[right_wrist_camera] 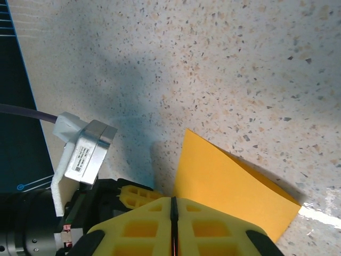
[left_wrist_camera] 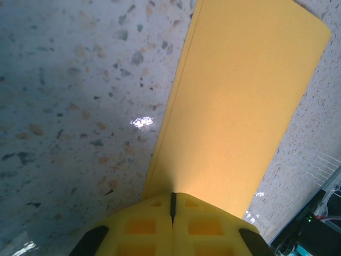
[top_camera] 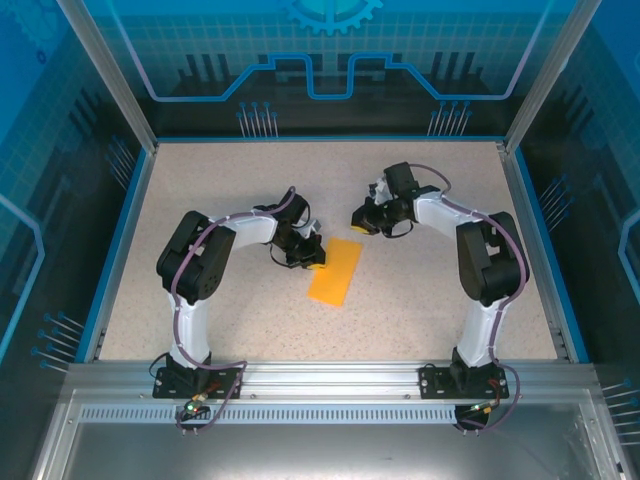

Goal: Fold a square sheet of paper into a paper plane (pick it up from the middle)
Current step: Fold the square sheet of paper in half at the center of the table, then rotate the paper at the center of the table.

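L hand (top_camera: 312, 254) is shut tight. In its own wrist cam the two yellow fingers (left_wrist_camera: 144, 226) sit side by side w/ just a thin dark line btw them. The tips are on one short end of the square sheet of paper (left_wrist_camera: 240, 106), which runs away from them, lying on the desk (left_wrist_camera: 80, 106). Can't tell if the tips pinch the sheet or just press on it. R hand (top_camera: 358, 220) has its fingers (right_wrist_camera: 213, 232) close together too, only a thin line btw them. From above it sits just past the sheet's far short end, near the other corner, & it looks like a bit of bare desk shows btw hand & sheet. In the R wrist cam one corner of the sheet looks lifted a little, w/ a dark shadow beside it. The sheet is orange-yellow & folded into a long shape; two layers show along one long edge. It lies tilted near the middle of the speckled desk, btw the two arms.
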{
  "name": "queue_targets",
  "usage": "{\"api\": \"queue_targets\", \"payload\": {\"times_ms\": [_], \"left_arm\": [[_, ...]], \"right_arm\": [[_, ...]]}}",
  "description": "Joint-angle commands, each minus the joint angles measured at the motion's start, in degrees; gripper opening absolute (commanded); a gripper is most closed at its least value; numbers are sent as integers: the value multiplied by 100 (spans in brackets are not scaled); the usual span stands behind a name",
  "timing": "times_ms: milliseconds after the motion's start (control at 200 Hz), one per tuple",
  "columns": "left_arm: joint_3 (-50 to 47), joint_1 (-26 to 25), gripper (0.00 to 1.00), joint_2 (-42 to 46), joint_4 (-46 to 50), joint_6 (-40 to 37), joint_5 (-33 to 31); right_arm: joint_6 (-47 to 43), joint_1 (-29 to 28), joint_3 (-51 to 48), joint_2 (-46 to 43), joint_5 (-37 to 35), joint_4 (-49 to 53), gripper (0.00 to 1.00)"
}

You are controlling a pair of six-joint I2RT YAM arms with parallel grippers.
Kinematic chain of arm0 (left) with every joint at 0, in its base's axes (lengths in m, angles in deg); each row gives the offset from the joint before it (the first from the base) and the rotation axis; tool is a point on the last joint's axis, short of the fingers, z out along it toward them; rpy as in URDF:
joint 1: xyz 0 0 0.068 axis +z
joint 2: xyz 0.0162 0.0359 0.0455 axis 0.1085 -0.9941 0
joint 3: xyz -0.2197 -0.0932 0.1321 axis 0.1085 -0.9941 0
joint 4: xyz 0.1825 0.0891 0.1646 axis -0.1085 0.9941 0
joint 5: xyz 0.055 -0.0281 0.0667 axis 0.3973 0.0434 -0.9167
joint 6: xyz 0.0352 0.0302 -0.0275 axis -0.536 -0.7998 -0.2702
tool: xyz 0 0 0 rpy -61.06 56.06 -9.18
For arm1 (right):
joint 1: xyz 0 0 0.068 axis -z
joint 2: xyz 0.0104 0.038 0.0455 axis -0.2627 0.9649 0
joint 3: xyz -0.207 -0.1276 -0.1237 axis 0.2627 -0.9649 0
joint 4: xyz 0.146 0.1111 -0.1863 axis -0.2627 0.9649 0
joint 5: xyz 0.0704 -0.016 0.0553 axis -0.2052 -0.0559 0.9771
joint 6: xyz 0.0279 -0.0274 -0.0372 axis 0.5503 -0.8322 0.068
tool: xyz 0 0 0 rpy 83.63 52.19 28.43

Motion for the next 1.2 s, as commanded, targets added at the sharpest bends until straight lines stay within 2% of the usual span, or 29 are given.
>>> {"api": "queue_targets", "payload": {"times_ms": [0,215,340,455,605,685,760,870,1010,1195], "left_arm": [[2,-58,0,-214,592,-100,-306],[78,-69,0,-181,594,-107,-257],[200,-69,0,-220,637,-77,-232],[196,-66,0,-80,581,29,-263],[277,-70,0,132,630,107,-274],[318,-73,6,289,664,111,-254],[363,-70,12,425,620,144,-149],[454,-69,18,620,722,143,-113],[321,-27,23,989,808,209,-477],[-217,225,24,1534,644,506,-1088]], "right_arm": [[-103,27,110,-59,176,288,11],[59,-99,-540,-746,-123,-59,16],[-22,-435,-1020,-1307,-702,16,20],[92,-781,-1460,-1534,-991,-125,18],[455,-1146,-1837,-1445,-986,-593,13],[685,-1303,-2074,-1439,-1145,-844,13],[848,-1440,-2268,-1357,-826,-1424,13],[894,-1604,-2225,-1144,-708,-1536,13],[1001,-1805,-2294,-926,-637,-1700,14],[953,-1954,-2539,-894,-626,-1616,14]]}}
